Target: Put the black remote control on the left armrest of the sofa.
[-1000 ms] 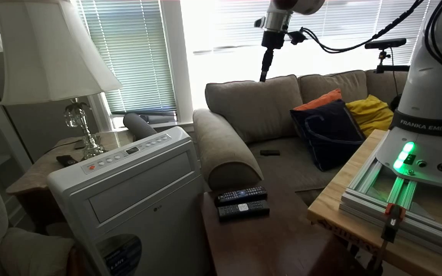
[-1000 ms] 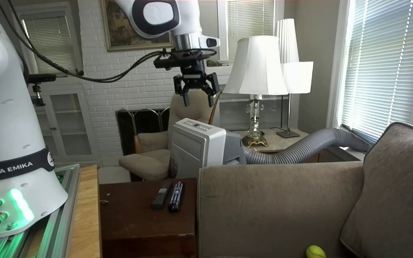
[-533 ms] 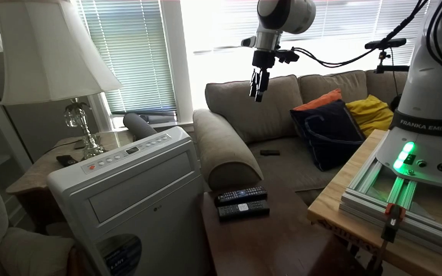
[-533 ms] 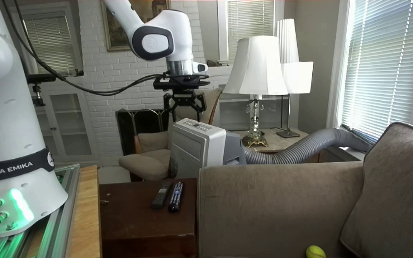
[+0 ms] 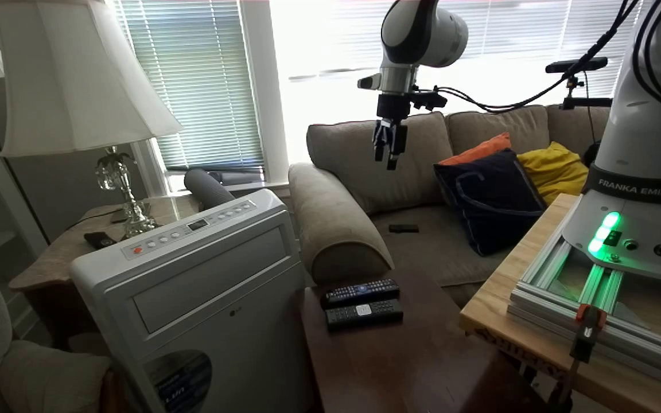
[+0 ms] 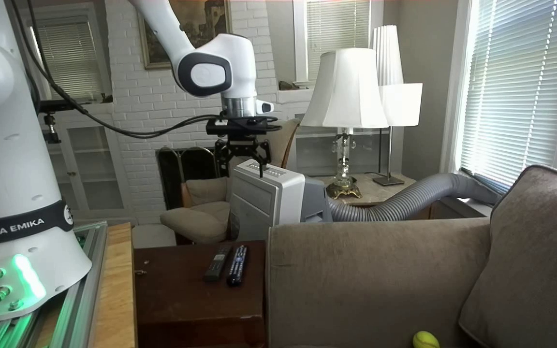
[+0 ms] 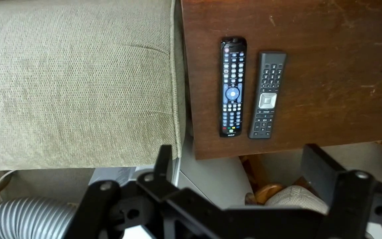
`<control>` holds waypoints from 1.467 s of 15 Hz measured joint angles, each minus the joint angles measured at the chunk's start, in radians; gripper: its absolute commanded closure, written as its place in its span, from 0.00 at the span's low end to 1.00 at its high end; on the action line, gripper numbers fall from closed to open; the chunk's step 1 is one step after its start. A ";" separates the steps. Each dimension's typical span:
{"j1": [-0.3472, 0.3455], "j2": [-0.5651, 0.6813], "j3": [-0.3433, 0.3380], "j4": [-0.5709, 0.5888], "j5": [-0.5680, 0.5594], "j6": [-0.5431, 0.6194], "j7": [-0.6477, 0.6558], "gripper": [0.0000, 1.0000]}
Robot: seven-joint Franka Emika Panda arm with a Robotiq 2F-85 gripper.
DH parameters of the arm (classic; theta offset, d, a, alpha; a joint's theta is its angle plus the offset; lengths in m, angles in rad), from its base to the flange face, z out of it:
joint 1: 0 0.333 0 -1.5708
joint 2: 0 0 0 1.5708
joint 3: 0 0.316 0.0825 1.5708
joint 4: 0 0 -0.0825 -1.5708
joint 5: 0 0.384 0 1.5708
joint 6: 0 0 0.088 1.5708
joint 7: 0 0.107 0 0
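Black remote control (image 7: 267,96) | on table (image 7: 330,83), below pincer (image 7: 238,153), well apart | pincer: fingers wide

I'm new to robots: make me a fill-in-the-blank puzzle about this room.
The open gripper holds ____.
Exactly ____ remotes lie on the brown table.
Behind the dark cushion sit a yellow cushion and a third cushion coloured ____.
On the remote nearer the armrest, the big round button is ____.

Missing words: nothing, two, orange, blue.

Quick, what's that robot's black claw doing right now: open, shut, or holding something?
Black two-fingered gripper: open, with a clear gap showing in the wrist view, and holding nothing.
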 measured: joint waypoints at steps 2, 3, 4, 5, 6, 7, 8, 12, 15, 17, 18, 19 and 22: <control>-0.007 0.000 0.006 0.001 0.000 0.000 -0.002 0.00; -0.015 0.002 0.016 0.000 -0.003 0.000 0.005 0.00; -0.021 0.009 0.027 -0.002 -0.003 0.000 0.010 0.00; -0.023 0.023 0.038 -0.004 -0.003 0.000 0.013 0.00; -0.024 0.046 0.051 -0.006 -0.003 0.012 0.021 0.00; -0.025 0.075 0.066 -0.010 -0.004 0.037 0.033 0.00; -0.025 0.111 0.081 -0.013 -0.005 0.075 0.050 0.00; -0.051 0.282 0.166 -0.009 -0.009 0.273 0.116 0.00; -0.071 0.400 0.202 0.007 -0.102 0.409 0.212 0.00; -0.065 0.467 0.195 0.024 -0.194 0.460 0.299 0.00; -0.060 0.497 0.187 0.034 -0.236 0.473 0.338 0.00; -0.053 0.524 0.178 0.046 -0.273 0.480 0.372 0.00; -0.032 0.595 0.154 0.081 -0.365 0.493 0.457 0.00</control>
